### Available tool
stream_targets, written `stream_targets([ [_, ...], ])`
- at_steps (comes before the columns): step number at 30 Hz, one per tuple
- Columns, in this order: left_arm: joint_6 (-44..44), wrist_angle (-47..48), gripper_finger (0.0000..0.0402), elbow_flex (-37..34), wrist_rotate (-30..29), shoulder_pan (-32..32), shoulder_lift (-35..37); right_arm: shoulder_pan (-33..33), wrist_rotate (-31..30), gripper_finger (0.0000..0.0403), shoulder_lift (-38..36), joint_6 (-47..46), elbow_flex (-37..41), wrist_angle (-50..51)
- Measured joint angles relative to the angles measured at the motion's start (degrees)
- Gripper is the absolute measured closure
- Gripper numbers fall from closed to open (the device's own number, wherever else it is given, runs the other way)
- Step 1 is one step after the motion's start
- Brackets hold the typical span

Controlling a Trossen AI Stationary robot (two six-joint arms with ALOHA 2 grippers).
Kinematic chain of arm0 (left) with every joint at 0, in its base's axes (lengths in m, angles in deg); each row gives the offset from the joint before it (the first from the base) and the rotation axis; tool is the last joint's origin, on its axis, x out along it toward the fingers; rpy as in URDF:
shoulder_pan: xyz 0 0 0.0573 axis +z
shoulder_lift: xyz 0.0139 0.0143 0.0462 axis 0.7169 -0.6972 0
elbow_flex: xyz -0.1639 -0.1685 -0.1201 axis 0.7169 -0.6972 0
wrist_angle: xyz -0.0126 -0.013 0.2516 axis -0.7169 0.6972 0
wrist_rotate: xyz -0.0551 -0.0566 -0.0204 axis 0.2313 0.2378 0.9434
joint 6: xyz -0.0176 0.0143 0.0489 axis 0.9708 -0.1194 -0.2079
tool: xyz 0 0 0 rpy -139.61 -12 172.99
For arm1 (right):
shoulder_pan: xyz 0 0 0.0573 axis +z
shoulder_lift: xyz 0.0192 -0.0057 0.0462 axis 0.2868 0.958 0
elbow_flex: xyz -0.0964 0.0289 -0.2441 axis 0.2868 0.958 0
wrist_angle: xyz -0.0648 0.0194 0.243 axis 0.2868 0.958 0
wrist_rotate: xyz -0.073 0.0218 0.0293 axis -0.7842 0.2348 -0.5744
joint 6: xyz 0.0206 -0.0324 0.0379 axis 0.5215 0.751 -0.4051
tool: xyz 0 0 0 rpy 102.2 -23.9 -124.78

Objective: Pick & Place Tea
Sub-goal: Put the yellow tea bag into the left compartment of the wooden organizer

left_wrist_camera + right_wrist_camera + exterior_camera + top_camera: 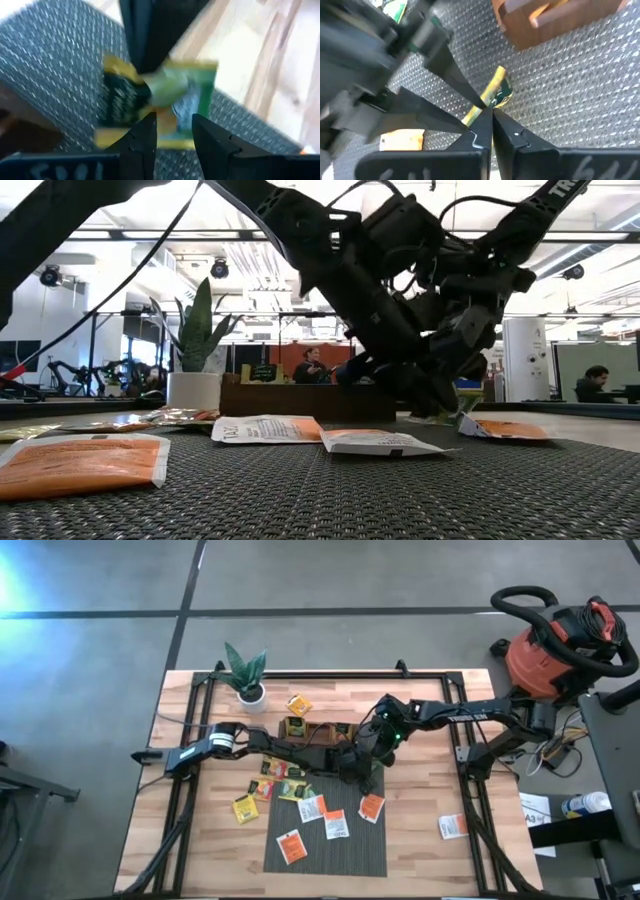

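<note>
Both arms are stretched inward over the worktop (420,840) and meet above the far edge of the grey mat (325,858), just in front of the wooden tray (318,732). The left arm is extended nearly flat from the left side, its forearm running rightward; the right arm is reached in from the right and bent down at the wrist.

The right end effector (491,111) is seen clenched on a yellow-and-green tea sachet (496,93), its two fingertips pressed together on the sachet's upper edge. The sachet is held edge-on above the mat, tilted, with its long axis running diagonally away from the fingertips toward the tray.

The left end effector (174,131) is placed at the same sachet, which is viewed nearly face-on in the left wrist view, with the print blurred. A gap is seen between its two fingers (144,140), and the sachet's lower edge lies across that gap; whether the sachet is actually gripped by it cannot be told.

Other sachets (335,825) are spread flat on the mat and on the bare wood beside it.
</note>
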Motion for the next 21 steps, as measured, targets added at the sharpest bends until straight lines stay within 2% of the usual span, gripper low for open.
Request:
stream_targets([
  [16,1.5,0.0,0.0280,-1.7,-0.6,0.0,0.9,0.5,1.3,0.0394,0.0,0.1,0.1,0.8],
  [18,1.5,-0.2,0.0280,-1.7,-0.6,0.0,1.2,0.4,0.1,0.0394,0.0,-0.5,0.1,1.6],
  [21,1.5,-0.5,0.0280,-2.1,-0.2,0.0,1.3,0.4,-5.6,0.0394,0.2,-0.5,0.1,4.1],
])
